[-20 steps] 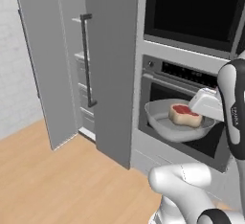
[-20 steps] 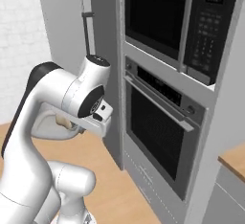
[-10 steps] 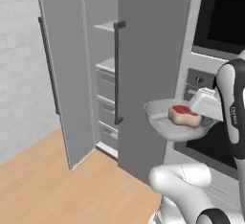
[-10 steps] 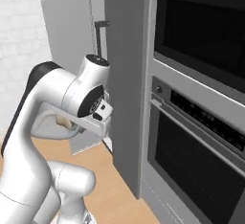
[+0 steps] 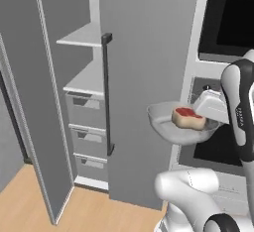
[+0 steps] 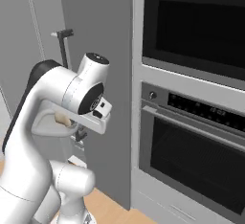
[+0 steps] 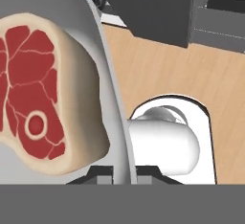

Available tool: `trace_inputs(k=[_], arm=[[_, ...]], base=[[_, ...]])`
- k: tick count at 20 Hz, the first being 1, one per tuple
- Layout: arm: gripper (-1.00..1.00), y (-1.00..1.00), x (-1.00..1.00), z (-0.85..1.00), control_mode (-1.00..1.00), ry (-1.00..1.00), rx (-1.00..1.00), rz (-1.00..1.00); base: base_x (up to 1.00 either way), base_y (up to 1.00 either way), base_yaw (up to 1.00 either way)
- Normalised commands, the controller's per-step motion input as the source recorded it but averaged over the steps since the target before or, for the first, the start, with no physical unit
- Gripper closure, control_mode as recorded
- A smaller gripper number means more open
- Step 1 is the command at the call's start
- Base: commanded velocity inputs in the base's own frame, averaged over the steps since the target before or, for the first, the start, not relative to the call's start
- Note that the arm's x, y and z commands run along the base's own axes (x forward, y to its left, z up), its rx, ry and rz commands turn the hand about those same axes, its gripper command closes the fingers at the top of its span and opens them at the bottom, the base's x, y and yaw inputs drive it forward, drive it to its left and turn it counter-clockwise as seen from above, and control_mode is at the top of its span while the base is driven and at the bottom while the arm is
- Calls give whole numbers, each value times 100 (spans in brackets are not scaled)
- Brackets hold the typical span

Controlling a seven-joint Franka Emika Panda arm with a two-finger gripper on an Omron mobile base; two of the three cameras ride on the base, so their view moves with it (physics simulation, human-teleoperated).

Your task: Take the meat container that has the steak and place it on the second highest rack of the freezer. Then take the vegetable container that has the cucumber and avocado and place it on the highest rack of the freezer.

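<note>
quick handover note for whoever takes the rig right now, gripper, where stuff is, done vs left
Gripper: shut on the rim of the meat container, carried level in the air.
The steak lies in the dish.
Freezer: door open, two shelf boards and three drawers showing, both boards bare where visible.
Done: meat container picked up and brought before the freezer.
Left: set it on the lower shelf board, then fetch the vegetable container for the top board.

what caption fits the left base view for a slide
Tool carries the meat container with the steak beside the open freezer.
</note>
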Motion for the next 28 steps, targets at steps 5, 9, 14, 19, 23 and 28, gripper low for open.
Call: trace_inputs(k=[5, 9, 14, 19, 23, 28], arm=[[100, 0, 0, 0, 100, 0, 0, 0], [100, 0, 0, 0, 100, 0, 0, 0], [100, 0, 0, 0, 100, 0, 0, 0], [100, 0, 0, 0, 100, 0, 0, 0], [100, 0, 0, 0, 100, 0, 0, 0], [100, 0, 0, 0, 100, 0, 0, 0]], base=[[26, 75, -32], [1, 69, 6], [8, 22, 11], [2, 43, 7], [18, 52, 0], [17, 38, -2]])
